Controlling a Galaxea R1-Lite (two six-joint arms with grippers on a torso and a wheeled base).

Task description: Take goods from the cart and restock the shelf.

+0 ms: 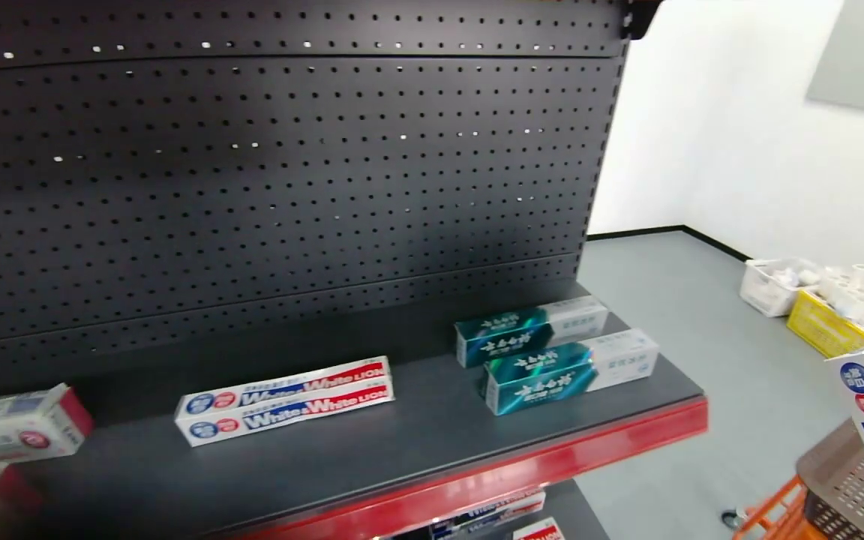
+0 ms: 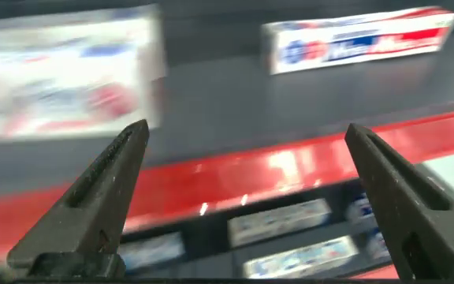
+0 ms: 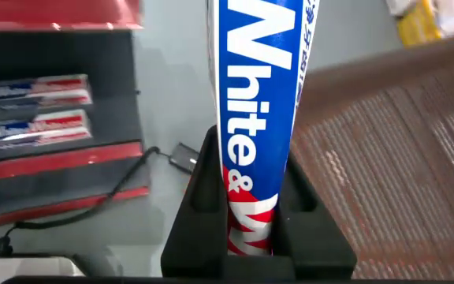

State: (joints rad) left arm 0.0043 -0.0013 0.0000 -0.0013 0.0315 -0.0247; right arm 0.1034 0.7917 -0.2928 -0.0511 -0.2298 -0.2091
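The blue-and-white toothpaste box (image 3: pixel 258 102) is held on end off the right end of the shelf (image 1: pixel 432 442), above the cart's brown mesh basket (image 1: pixel 844 480). The right gripper (image 3: pixel 254 197) has its fingers (image 3: pixel 203 181) clamped on the box's two sides near its lower end. On the shelf board lie a matching red-white-blue box (image 1: pixel 286 401) at centre and two teal boxes (image 1: pixel 552 352) side by side toward the right end. The left gripper (image 2: pixel 247 150) sits facing the shelf's red front edge, fingers spread wide with nothing between them.
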